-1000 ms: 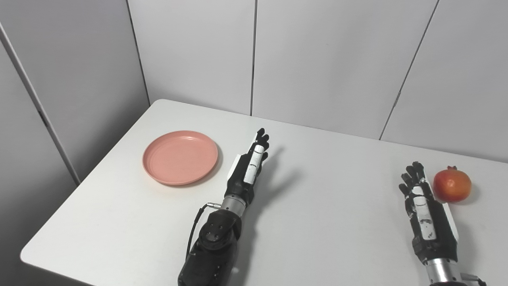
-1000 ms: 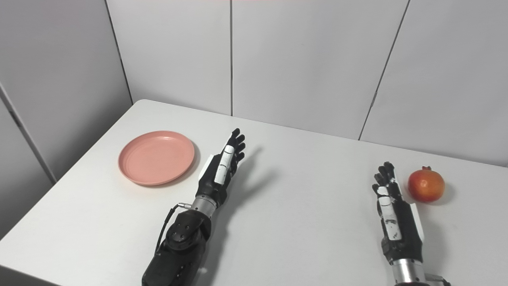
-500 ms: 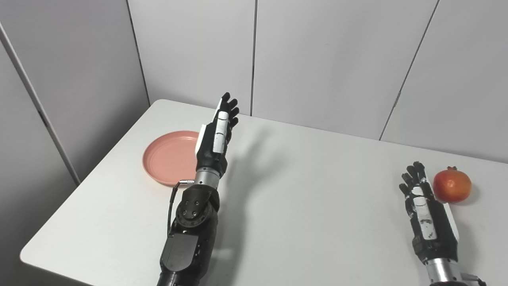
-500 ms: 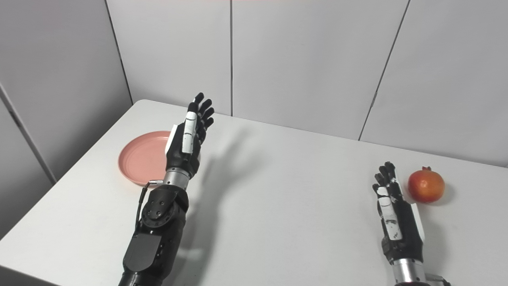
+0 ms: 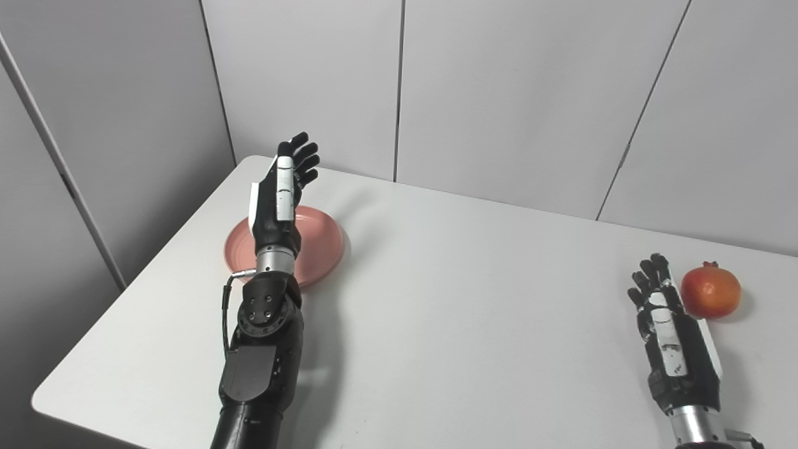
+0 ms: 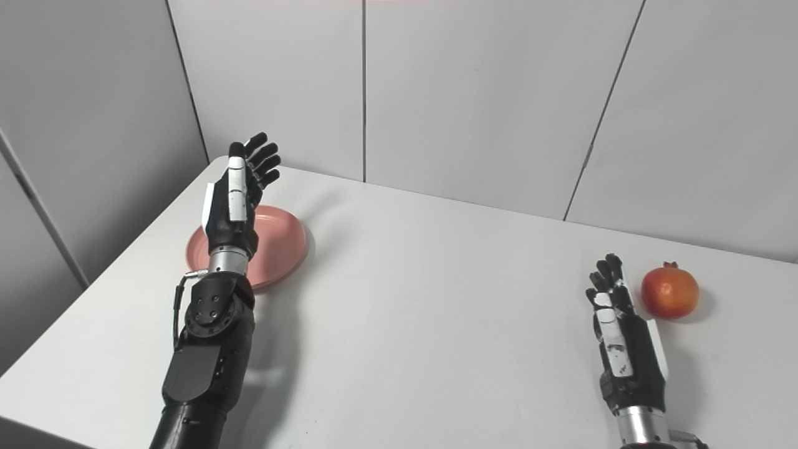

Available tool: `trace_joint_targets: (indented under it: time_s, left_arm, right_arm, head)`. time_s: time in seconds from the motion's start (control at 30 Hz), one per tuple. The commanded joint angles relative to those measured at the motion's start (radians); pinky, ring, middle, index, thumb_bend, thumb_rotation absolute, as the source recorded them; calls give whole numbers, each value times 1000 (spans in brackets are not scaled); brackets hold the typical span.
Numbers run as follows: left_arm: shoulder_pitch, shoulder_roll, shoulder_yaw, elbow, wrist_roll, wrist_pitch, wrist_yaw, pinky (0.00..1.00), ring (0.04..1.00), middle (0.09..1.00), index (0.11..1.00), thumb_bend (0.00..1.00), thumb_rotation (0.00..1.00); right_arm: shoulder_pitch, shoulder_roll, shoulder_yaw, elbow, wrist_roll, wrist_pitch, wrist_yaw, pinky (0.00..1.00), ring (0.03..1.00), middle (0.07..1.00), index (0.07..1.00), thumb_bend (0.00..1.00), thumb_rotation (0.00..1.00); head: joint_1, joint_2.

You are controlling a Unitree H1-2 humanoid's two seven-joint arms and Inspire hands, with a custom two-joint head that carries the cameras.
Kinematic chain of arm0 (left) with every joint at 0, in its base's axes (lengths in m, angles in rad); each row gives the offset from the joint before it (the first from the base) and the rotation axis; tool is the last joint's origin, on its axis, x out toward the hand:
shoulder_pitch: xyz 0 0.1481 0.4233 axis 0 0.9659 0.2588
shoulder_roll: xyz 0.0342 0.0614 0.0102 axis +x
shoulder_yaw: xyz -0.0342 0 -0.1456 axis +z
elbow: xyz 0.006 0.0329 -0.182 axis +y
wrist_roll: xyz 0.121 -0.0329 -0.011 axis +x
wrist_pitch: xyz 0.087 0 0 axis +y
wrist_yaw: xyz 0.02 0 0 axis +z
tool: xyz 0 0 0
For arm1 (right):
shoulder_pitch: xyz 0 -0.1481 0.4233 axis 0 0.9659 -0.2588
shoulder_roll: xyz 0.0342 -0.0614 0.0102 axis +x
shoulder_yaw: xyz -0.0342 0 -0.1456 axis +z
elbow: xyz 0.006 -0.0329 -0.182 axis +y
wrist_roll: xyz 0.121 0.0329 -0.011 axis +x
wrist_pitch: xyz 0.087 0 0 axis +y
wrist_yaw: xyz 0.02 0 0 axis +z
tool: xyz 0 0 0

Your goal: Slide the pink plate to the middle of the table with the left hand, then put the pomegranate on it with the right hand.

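The pink plate (image 5: 321, 240) lies at the table's left side, partly hidden by my left forearm. My left hand (image 5: 282, 192) is raised above the plate, open, fingers stretched toward the far left corner, holding nothing. The red pomegranate (image 5: 710, 291) sits at the far right of the table. My right hand (image 5: 670, 340) rests low just left of and in front of the pomegranate, open with fingers pointing away, not touching the fruit.
The white table (image 5: 474, 299) ends at a near left edge and rounded corner (image 5: 43, 399). Grey wall panels (image 5: 499, 93) stand close behind it. No other objects are on the table.
My left arm has swung up and to the left, from beside the plate's right edge to above the plate. The right hand, the plate and the pomegranate have stayed where they were.
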Motion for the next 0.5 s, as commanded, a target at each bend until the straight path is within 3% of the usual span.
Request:
trace_joint_targets:
  time_s: [0.0,0.27,0.47]
  left_arm:
    - [-61,20,8,-20,-11,-37,11,806,797,787,771,777,1000]
    - [-53,74,28,-34,11,-5,38,754,763,762,745,789,1000]
    - [-51,131,40,11,-28,-9,8,736,777,774,750,790,1000]
  right_arm:
    - [-7,6,-1,13,-5,-38,4,1000,1000,1000,1000,725,839]
    - [-3,4,-3,8,9,-26,18,1000,1000,1000,1000,727,833]
    - [-8,0,-1,17,9,-43,22,1000,1000,1000,1000,717,833]
  head:
    - [0,0]
    - [10,6]
    - [15,6]
